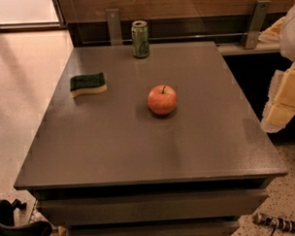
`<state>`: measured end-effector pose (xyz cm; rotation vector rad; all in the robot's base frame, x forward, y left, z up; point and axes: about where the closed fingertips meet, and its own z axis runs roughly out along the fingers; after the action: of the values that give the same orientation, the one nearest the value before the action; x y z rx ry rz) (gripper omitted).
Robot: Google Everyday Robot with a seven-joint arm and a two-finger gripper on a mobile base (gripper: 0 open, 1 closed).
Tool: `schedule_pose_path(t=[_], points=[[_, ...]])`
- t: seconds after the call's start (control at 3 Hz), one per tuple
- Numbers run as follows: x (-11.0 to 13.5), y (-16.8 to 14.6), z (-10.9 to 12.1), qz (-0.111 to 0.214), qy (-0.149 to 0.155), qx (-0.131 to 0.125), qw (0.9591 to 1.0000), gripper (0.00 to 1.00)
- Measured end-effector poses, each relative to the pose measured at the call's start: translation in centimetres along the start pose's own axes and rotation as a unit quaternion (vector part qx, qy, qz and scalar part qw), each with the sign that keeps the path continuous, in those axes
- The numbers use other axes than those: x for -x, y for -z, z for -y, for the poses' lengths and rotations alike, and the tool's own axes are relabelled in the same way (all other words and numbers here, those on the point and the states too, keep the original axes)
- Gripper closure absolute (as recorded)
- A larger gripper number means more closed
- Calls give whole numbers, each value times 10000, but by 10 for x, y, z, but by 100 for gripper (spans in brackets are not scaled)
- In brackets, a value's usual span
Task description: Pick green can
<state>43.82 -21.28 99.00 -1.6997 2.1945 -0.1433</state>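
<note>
Nearest, the grey table (139, 154) is bearing a red apple (162, 100) at its middle, a green-topped sponge (88, 84) farther left. The green can (140, 39) is standing upright at the far edge. The gripper (280, 108) is hanging beyond the right edge, its grip state not showing.

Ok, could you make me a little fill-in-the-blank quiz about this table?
1. The green can stands ___ at the table's far edge.
2. The round red fruit mid-table is an ___.
3. The sponge has a dark ___ top.
4. The gripper hangs beyond the table at the picture's ___ edge.
Missing: upright, apple, green, right.
</note>
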Motion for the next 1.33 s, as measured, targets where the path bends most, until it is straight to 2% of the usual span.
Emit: schedule_pose_path(t=[0.33, 0.67, 1.0, 1.33], points=[[0, 0, 0, 0, 0, -1, 10000, 0], [0, -5, 20, 251, -179, -231, 9993, 0], [0, -25, 107, 1549, -1161, -1020, 9758, 0], [31, -34, 167, 2684, -1534, -1351, 9414, 0]])
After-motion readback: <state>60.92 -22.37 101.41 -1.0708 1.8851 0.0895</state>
